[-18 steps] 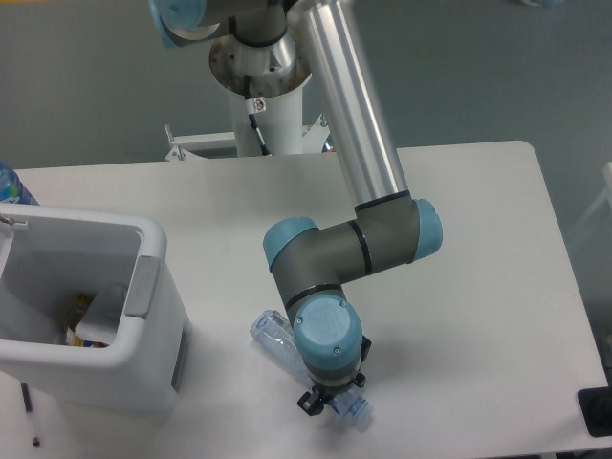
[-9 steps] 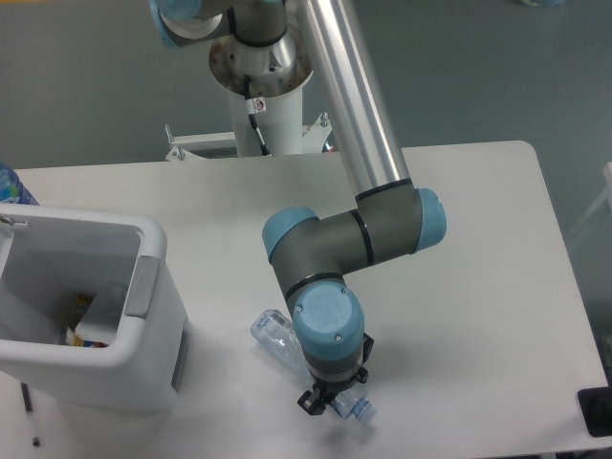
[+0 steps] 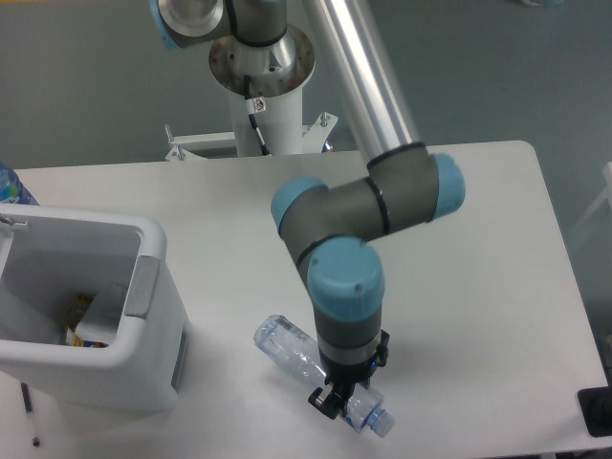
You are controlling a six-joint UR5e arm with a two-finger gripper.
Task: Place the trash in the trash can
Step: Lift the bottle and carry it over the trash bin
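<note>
My wrist hides my gripper [image 3: 346, 402] fingertips and the middle of the bottle [image 3: 287, 346]; the trash can [image 3: 153, 287] runs off the left edge.

Arm bent downward, gripper [image 3: 341, 401] low, jaw state hidden.

The trash can [image 3: 143, 316] is placed at the left of the worktop [image 3: 478, 287]. The bottle [image 3: 292, 349] is located to its right, under the hand [image 3: 339, 400].

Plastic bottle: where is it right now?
The crushed clear plastic bottle is held in the air near the table's front edge, right of the white trash can, with the gripper at its cap end.
</note>
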